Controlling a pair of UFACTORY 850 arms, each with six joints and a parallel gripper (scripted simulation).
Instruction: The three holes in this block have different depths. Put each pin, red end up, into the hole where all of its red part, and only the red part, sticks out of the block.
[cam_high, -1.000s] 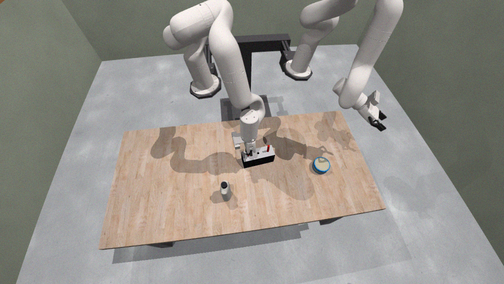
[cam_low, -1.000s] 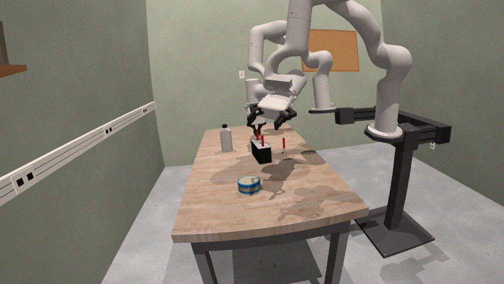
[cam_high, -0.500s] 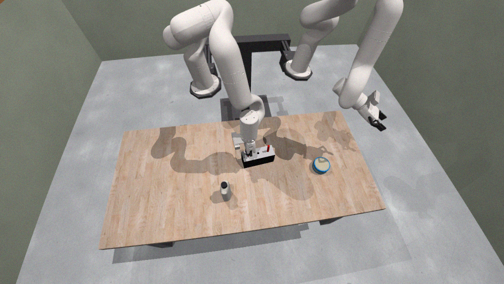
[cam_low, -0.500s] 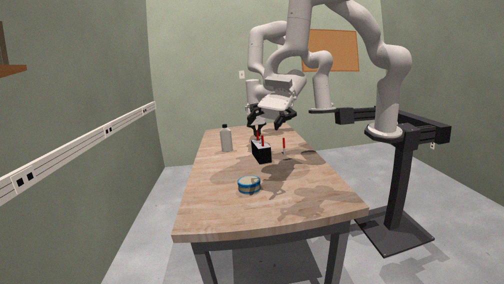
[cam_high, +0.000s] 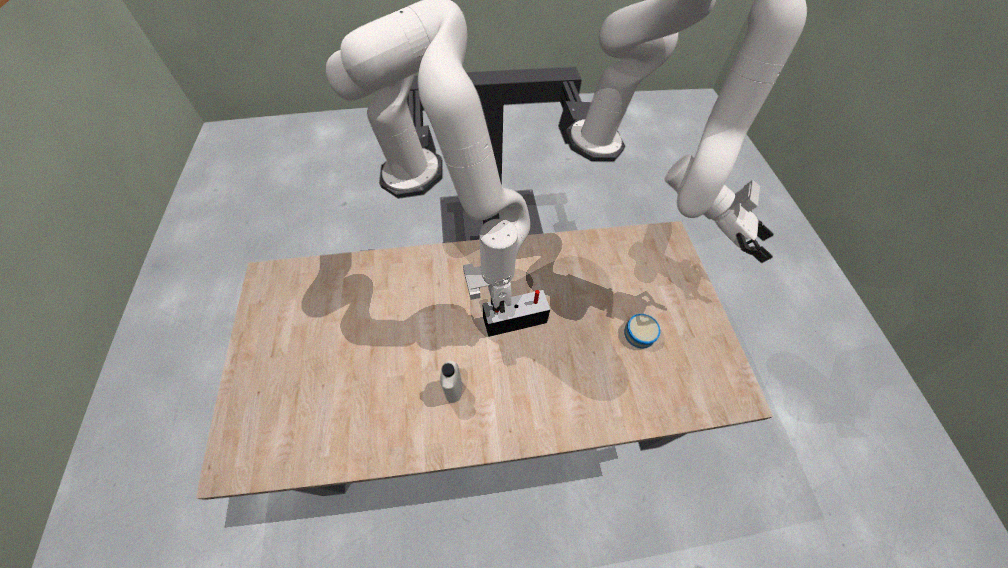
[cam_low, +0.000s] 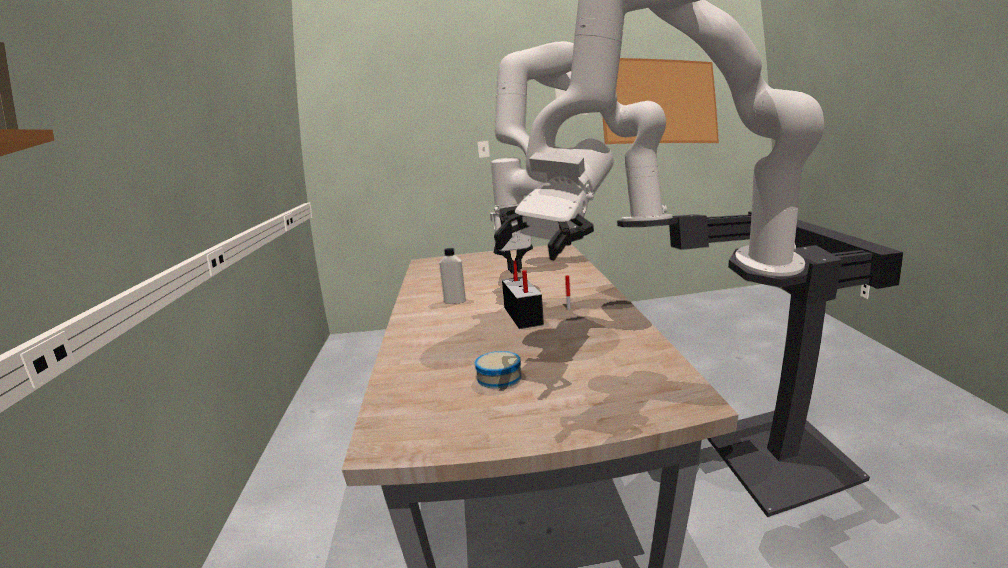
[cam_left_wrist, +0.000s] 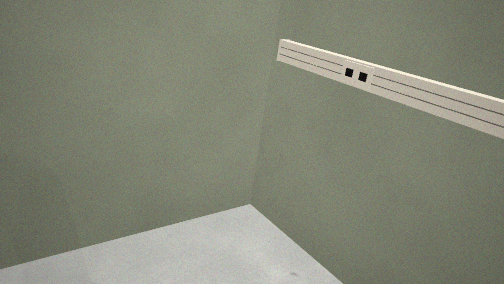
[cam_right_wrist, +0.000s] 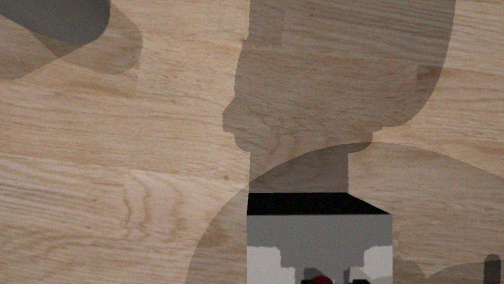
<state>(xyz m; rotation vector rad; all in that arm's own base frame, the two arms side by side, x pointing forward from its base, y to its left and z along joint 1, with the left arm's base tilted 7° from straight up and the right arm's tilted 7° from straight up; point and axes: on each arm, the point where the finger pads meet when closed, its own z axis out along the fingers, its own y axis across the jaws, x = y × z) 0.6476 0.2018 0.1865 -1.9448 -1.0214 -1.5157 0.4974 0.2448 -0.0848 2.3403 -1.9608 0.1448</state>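
From over here, left to right in the top view, a grey bottle (cam_high: 451, 383) (cam_low: 452, 280) stands at lower centre. At mid-frame, the right gripper (cam_high: 498, 310) (cam_low: 515, 269) (cam_right_wrist: 334, 282) pinches a red-topped pin (cam_low: 515, 271) (cam_right_wrist: 322, 280) at the left end of the black block (cam_high: 518, 323) (cam_low: 521, 306) (cam_right_wrist: 320, 230); a second pin (cam_high: 536, 296) (cam_low: 524, 280) stands in its right end. Further right sits a blue-rimmed tin (cam_high: 643, 330) (cam_low: 498, 369). At upper right, the left gripper (cam_high: 765, 244) (cam_low: 526, 248) has its fingers spread. In the exterior view, a third pin (cam_low: 567, 289) stands right of the block.
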